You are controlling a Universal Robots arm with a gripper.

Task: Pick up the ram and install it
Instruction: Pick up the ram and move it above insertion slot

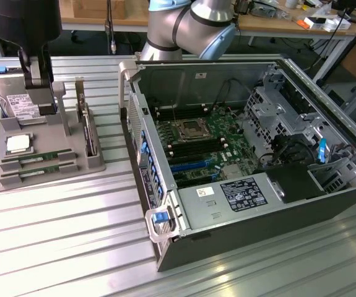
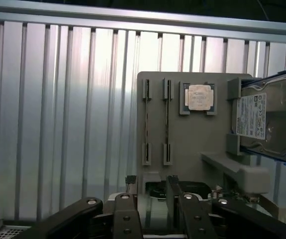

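Pincer [image 2: 151, 180] hangs over the matte grey plastic tray [image 1: 93, 164], black fingers apart, gripping nothing. Ram [image 1: 38, 159] [image 2: 146, 122]: thin green sticks standing on edge in the tray's narrow slots, beside a square silver chip [image 1: 18, 143]. A boxy metal hard drive [image 1: 20, 105] stands propped up behind. An open computer case [image 1: 351, 185] sits on the ribbed aluminium table [image 1: 54, 235].

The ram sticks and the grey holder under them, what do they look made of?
Ram sticks: green printed circuit board, probably fibreglass laminate, judging by the green face. Grey holder: likely plastic, matte; uniform dull grey with no glare, unlike the shiny ribbed metal table.
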